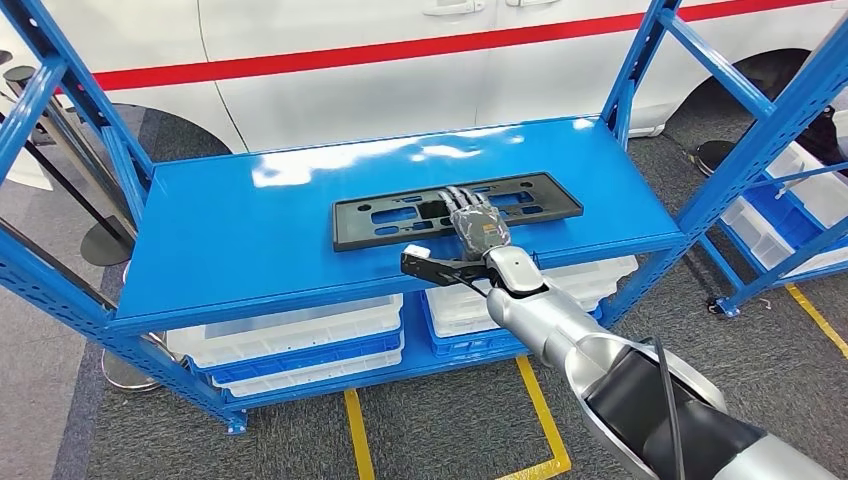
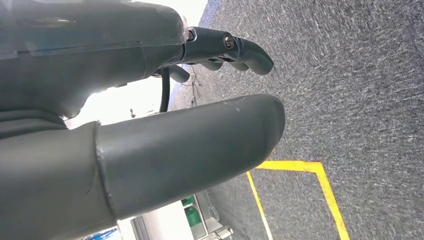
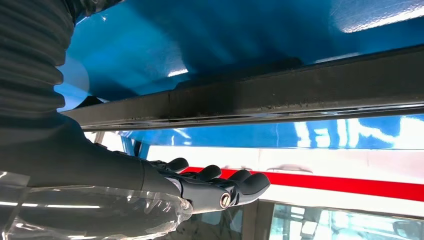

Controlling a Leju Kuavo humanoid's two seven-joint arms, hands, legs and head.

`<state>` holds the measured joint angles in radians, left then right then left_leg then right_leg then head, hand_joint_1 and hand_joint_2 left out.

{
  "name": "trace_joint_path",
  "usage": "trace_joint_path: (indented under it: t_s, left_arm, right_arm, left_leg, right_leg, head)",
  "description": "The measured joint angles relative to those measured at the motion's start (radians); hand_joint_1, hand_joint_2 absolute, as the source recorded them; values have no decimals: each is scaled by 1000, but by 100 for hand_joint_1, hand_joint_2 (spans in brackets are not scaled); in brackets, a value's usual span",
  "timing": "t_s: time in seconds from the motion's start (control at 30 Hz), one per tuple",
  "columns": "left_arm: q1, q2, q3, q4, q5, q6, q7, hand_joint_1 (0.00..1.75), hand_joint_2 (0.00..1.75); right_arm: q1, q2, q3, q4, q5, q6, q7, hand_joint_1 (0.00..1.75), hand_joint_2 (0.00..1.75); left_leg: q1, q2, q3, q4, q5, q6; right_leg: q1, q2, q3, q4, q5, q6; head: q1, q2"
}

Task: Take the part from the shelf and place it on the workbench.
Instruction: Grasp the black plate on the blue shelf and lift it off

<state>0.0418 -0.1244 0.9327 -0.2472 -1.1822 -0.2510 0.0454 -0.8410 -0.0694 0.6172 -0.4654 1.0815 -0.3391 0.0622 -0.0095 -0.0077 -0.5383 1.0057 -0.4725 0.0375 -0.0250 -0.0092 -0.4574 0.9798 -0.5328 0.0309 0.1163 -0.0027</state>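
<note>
Left hand (image 2: pixel 150 130) hangs empty, fingers (image 2: pixel 240 50) loosely apart; black part (image 1: pixel 455 208) lies flat mid-shelf (image 1: pixel 250 240) under right hand (image 1: pixel 478 222), fingers spread over its middle, not visibly gripping: thin flat plate risks sliding away during pickup

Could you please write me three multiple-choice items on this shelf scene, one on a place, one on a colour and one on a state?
1. Where does the black part lie?
A. On the floor
B. On the blue shelf board
C. In a white bin

2. What colour is the stripe on the white vehicle behind the shelf?
A. Green
B. Yellow
C. Red

3. What is the right robot hand doing?
A. Reaching over the part
B. Hanging beside the floor
C. Carrying a bin

Answers: 1 B, the part lies flat on the board. 2 C, a red band crosses the body. 3 A, its fingers extend over the part's middle.
</note>
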Motion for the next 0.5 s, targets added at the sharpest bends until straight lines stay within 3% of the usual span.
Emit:
trace_joint_path:
  t_s: [0.5]
  left_arm:
    - [0, 0, 7, 0, -22, -15, 5, 0, 0]
  right_arm:
    - [16, 8, -31, -19, 50, 1, -21, 0, 175]
  left_leg:
    - [0, 0, 0, 0, 0, 0]
  right_leg:
    - [0, 0, 0, 0, 0, 0]
  head:
    - [0, 0]
